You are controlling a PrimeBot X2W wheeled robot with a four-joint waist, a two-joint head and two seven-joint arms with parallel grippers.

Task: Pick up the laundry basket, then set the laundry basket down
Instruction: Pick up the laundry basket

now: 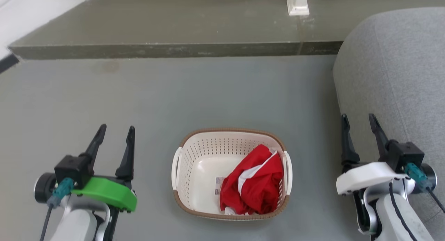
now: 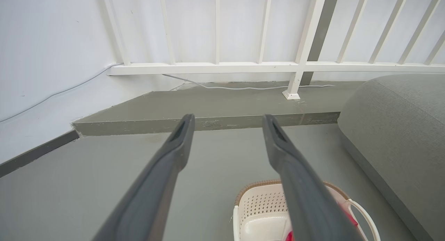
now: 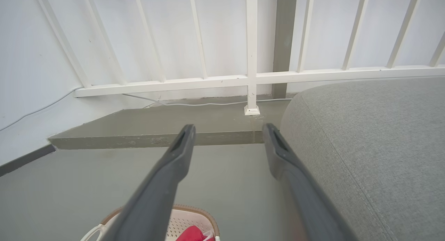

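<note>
One basket (image 1: pixel 208 149) holds a red-and-white cloth (image 1: pixel 255 180) at 4 o'clock, just beside an unreadable label (image 1: pixel 218 186); left gripper (image 1: pixel 117 127) and right gripper (image 1: pixel 358 116) gape, empty.

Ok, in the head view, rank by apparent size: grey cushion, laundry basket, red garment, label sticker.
1. grey cushion, though cut off by the frame edge
2. laundry basket
3. red garment
4. label sticker, partly covered by the garment

There is one laundry basket (image 1: pixel 194 154) with two white handles (image 1: pixel 176 168), holding one red-and-white garment (image 1: pixel 255 182) and one label sticker (image 1: pixel 218 186). Two grippers show, the left gripper (image 1: pixel 117 127) and the right gripper (image 1: pixel 358 115), each with two dark fingers (image 1: pixel 127 154). Around them are one grey sofa (image 1: pixel 393 67), one raised step (image 1: pixel 174 25), one white railing (image 2: pixel 222 67) and one pale cable (image 2: pixel 236 88).
</note>
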